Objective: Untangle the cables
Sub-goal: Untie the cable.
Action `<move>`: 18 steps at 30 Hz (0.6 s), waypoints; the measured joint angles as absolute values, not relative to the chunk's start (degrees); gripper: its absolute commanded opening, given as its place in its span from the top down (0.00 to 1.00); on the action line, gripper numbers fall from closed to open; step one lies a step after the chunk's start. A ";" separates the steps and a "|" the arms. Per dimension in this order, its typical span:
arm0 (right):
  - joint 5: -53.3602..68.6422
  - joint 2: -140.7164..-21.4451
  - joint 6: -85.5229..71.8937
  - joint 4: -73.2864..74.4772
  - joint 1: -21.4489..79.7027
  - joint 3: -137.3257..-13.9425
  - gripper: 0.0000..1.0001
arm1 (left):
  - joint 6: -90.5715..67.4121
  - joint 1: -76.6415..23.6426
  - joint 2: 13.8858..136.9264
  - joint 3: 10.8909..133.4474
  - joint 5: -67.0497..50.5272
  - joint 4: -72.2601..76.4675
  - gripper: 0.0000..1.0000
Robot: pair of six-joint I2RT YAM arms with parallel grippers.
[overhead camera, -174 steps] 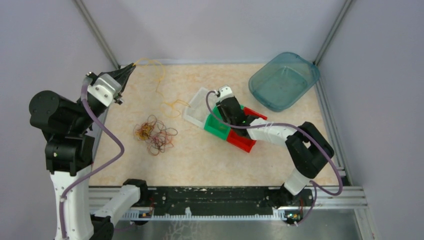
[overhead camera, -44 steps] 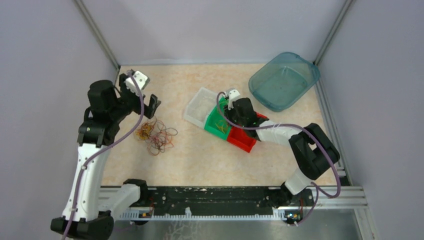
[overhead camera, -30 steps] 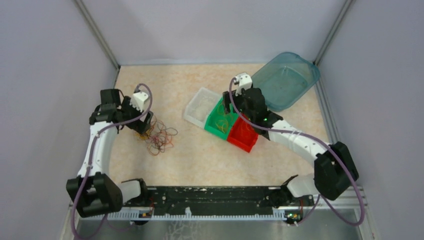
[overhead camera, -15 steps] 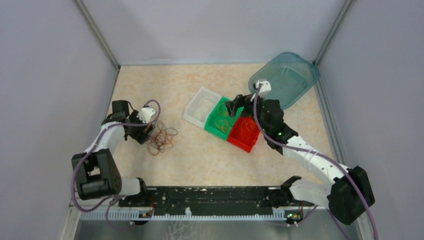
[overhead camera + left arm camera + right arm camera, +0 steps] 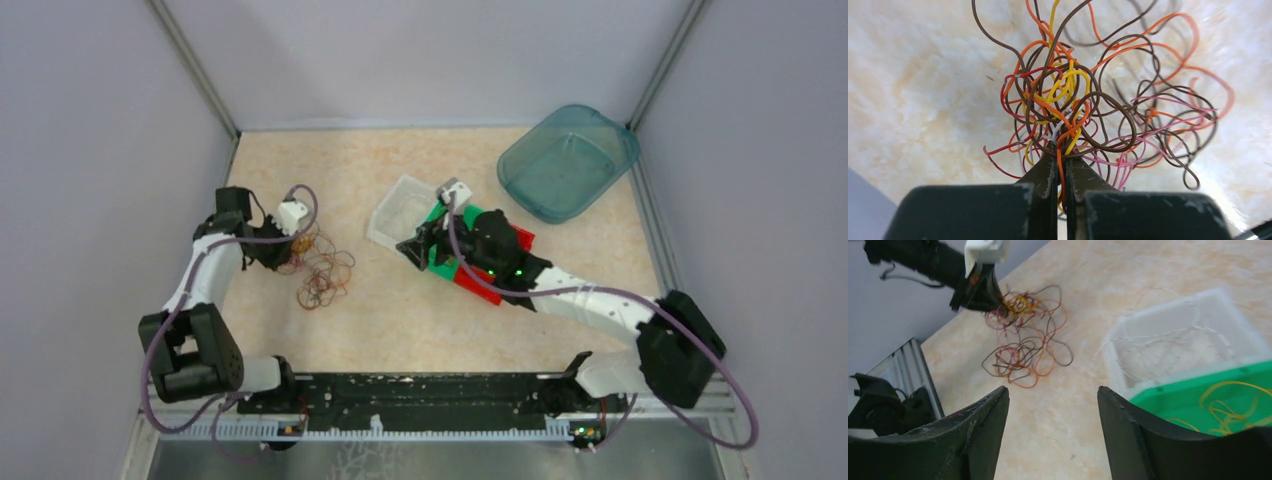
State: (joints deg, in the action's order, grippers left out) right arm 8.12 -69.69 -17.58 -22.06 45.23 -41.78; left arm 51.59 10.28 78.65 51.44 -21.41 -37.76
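The cables [image 5: 325, 275] lie as a loose tangle of orange, red, yellow, brown and pink loops on the beige table, left of centre. My left gripper [image 5: 296, 243] is down at the tangle's upper-left edge. In the left wrist view the left gripper [image 5: 1062, 164] is shut on an orange strand, and the rest of the cables [image 5: 1088, 105] fan out beyond the tips. My right gripper [image 5: 413, 246] hovers over the near corner of the bins, open and empty. In the right wrist view the right gripper [image 5: 1050, 392] faces the cables [image 5: 1023, 342] across bare table.
A clear white bin [image 5: 392, 208], a green bin [image 5: 1198, 395] holding yellow loops [image 5: 1233, 397] and a red bin [image 5: 484, 287] stand in a row mid-table, partly under the right arm. A teal tub [image 5: 570, 160] sits at the back right. Grey walls enclose the table.
My left gripper has closed on a strand at the tangle's edge. The right arm has swung from the teal tub back left over the bins.
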 measured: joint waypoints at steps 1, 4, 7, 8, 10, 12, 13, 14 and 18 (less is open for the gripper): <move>8.78 -72.31 -17.02 -22.74 46.98 -42.83 0.38 | 51.42 10.28 77.08 52.64 -22.44 -39.40 1.00; 10.26 -80.90 -15.51 -24.77 51.20 -46.54 0.41 | 50.63 10.28 72.93 56.42 -25.12 -43.33 1.00; 11.46 -89.97 -14.02 -25.91 54.98 -51.18 0.41 | 49.39 10.28 70.48 60.29 -26.96 -45.98 1.00; 11.81 -92.40 -13.47 -26.35 56.05 -52.56 0.40 | 48.82 10.28 70.22 61.30 -27.38 -46.59 1.00; 12.34 -97.69 -12.14 -27.14 58.43 -56.12 0.39 | 47.37 10.28 70.13 62.57 -27.62 -47.24 1.00; 12.86 -102.65 -10.87 -27.55 60.60 -60.01 0.39 | 46.13 10.28 70.13 62.70 -27.33 -47.66 1.00; 13.08 -104.81 -10.39 -27.77 61.45 -61.80 0.39 | 45.78 10.28 70.13 62.63 -27.05 -47.79 1.00; 13.34 -107.20 -9.91 -27.90 62.30 -63.77 0.39 | 45.47 10.28 70.13 62.48 -26.81 -47.79 1.00; 13.41 -114.96 -8.45 -28.05 64.03 -69.93 0.46 | 44.62 10.28 70.11 61.84 -25.96 -48.03 1.00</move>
